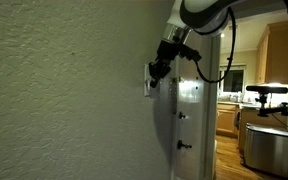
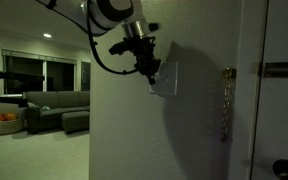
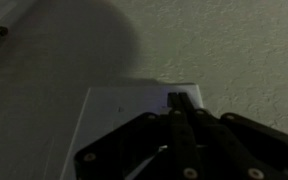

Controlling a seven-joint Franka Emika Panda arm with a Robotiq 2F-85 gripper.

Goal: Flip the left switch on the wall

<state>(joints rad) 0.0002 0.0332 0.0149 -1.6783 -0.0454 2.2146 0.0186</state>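
Observation:
The white wall plate (image 3: 124,115) sits on the rough pale wall (image 3: 234,50). It also shows in both exterior views (image 1: 148,84) (image 2: 167,78). My gripper (image 3: 177,103) is shut, its two fingers pressed together, with the tips against the plate near its upper right part in the wrist view. The fingers cover the spot they touch, so the left switch itself cannot be made out. In both exterior views the gripper (image 1: 155,72) (image 2: 151,74) is at the plate.
A glossy white door (image 1: 189,120) with metal latch hardware (image 2: 227,100) stands next to the plate. Beyond are a kitchen with wood cabinets (image 1: 276,55) and a living room with a sofa (image 2: 59,105).

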